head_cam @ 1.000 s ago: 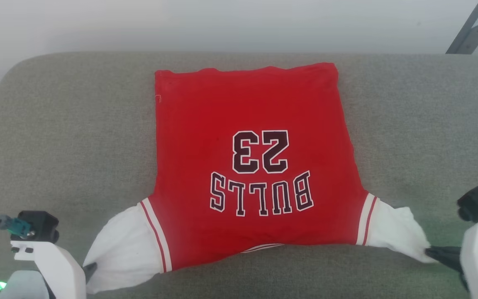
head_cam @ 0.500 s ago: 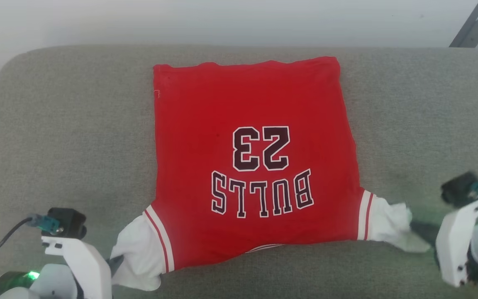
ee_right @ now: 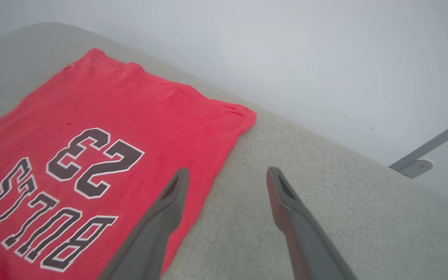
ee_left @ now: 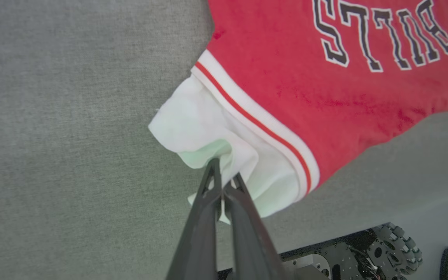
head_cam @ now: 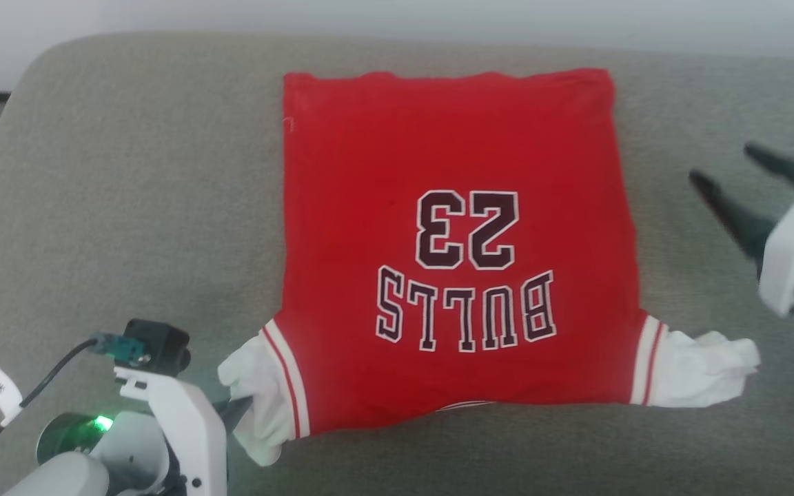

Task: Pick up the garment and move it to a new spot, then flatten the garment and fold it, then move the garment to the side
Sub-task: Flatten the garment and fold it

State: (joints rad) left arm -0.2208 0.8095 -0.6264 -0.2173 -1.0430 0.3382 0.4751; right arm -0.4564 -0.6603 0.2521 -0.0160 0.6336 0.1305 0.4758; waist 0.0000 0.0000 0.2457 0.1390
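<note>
At the near edge of the grey cushion (head_cam: 128, 207), the left gripper (ee_left: 224, 175) has its jaws pressed together on the bunched white left sleeve (ee_left: 208, 128). The red jersey (head_cam: 452, 241) lies flat, chest up, with "BULLS 23" reading upside down from here. Its right sleeve (head_cam: 704, 368) lies crumpled and free. Further back, the right gripper (head_cam: 724, 163) hovers off the jersey's right edge, jaws spread wide and empty.

Red garment (head_cam: 452, 241) flat on grey cushion (head_cam: 128, 207), left tool (head_cam: 237, 411) touching sleeve (head_cam: 262, 386), right tool (head_cam: 722, 161) spread wide
</note>
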